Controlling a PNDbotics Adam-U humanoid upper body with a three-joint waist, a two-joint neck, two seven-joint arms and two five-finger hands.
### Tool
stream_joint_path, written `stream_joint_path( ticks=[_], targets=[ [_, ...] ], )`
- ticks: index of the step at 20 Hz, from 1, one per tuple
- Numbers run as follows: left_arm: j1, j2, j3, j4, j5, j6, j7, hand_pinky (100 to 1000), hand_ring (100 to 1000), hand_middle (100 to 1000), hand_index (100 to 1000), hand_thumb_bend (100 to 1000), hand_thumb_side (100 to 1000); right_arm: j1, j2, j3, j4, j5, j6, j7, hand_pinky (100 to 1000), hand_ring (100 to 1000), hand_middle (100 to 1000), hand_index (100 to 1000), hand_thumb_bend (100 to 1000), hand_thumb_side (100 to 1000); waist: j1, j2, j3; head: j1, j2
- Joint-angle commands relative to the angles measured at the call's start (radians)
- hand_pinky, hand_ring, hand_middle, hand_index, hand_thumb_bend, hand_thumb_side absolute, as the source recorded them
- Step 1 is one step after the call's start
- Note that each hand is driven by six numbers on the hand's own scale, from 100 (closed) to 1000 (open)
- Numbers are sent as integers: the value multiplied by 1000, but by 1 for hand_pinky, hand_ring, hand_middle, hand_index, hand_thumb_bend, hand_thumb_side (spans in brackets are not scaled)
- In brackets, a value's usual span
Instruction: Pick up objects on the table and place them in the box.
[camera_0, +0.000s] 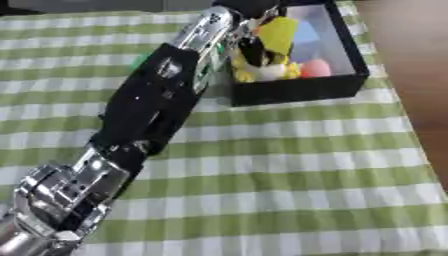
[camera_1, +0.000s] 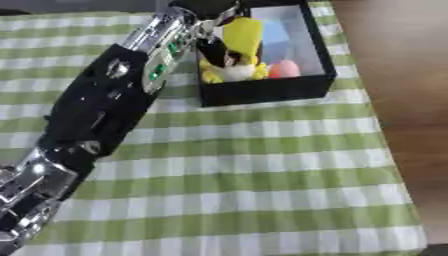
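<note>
Left hand (camera_0: 254, 50) over black box (camera_0: 297, 90) at far right, fingers pinching yellow toy (camera_0: 278, 32); best lowered inside the walls before letting go.

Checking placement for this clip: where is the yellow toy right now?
The yellow toy is over the black box at the table's far right, at the left hand, left of a pink ball.

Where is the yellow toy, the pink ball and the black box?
yellow toy (camera_1: 241, 34), right eye view, its yellow upper part.
pink ball (camera_1: 283, 69), right eye view, its middle.
black box (camera_1: 262, 91), right eye view, its front wall.
</note>
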Motion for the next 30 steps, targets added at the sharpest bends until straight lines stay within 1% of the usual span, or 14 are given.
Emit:
stream_joint_path(
  ticks=[1, 2, 3, 4, 5, 6, 7, 11, 13, 18, 20, 23, 25, 30],
  targets=[
    [-15, 2, -4, -8, -4, -9, -28, 843, 825, 792, 834, 490, 100, -10, -18, -8, -17, -5, 1, 1, 921, 731, 598, 777, 100, 267, -5, 0, -1, -3, -11],
    [-16, 3, -5, -10, -6, -14, -36, 875, 863, 832, 868, 544, 150, -9, -18, -8, -17, -4, 1, 2, 921, 731, 598, 777, 100, 268, -5, 0, 0, -4, -11],
    [-17, 5, -3, -16, -9, -16, -40, 900, 893, 863, 901, 591, 335, -8, -18, -8, -17, -4, 2, 2, 922, 731, 598, 777, 100, 267, -5, 0, 0, -5, -11],
    [-18, 7, 0, -23, -12, -15, -39, 901, 897, 864, 903, 656, 338, -7, -18, -8, -17, -4, 2, 1, 922, 731, 598, 777, 100, 270, -5, -1, 1, -5, -11],
    [-20, 9, 3, -29, -16, -12, -36, 914, 910, 875, 904, 704, 475, -7, -18, -8, -17, -4, 3, 1, 921, 731, 598, 777, 100, 271, -5, -1, 1, -6, -11],
    [-21, 10, 5, -34, -19, -7, -33, 920, 914, 878, 906, 729, 536, -7, -18, -7, -17, -4, 4, 1, 921, 731, 598, 777, 100, 271, -5, -1, 1, -6, -11],
    [-21, 11, 7, -38, -22, -2, -31, 923, 916, 880, 908, 739, 562, -7, -18, -7, -17, -5, 4, 1, 921, 731, 598, 777, 100, 271, -5, -2, 1, -6, -11],
    [-20, 13, 12, -44, -21, 8, -32, 929, 919, 883, 915, 756, 588, -5, -18, -7, -17, -5, 5, 2, 922, 730, 598, 776, 100, 274, -6, -3, 1, -7, -11],
    [-21, 14, 16, -49, -8, 9, -37, 932, 920, 884, 919, 791, 655, -5, -18, -7, -17, -5, 6, 1, 922, 730, 598, 776, 100, 275, -6, -3, 2, -8, -10],
    [-18, 20, 16, -73, 22, 11, -37, 929, 916, 880, 918, 795, 656, -4, -19, -6, -17, -6, 6, 2, 921, 730, 598, 776, 100, 274, -7, -5, 7, -11, -10],
    [-17, 26, 17, -86, 36, 13, -34, 923, 910, 874, 914, 774, 640, -3, -20, -6, -17, -6, 6, 2, 921, 730, 598, 776, 100, 273, -8, -6, 10, -13, -10],
    [-13, 40, 25, -115, 73, 23, -24, 911, 899, 864, 909, 686, 588, -2, -22, -6, -17, -5, 6, 1, 921, 730, 598, 776, 100, 270, -8, -9, 14, -17, -7],
    [-10, 63, 35, -155, 131, 35, -14, 900, 888, 855, 907, 647, 554, 1, -25, -8, -17, -5, 5, -1, 921, 730, 599, 776, 100, 268, -6, -12, 20, -24, -3],
    [-21, 168, 69, -267, 259, 87, -6, 887, 879, 844, 895, 623, 525, 2, -24, -15, -17, -8, 2, -8, 921, 730, 600, 776, 100, 258, 3, -21, 38, -49, 7]
  ],
)
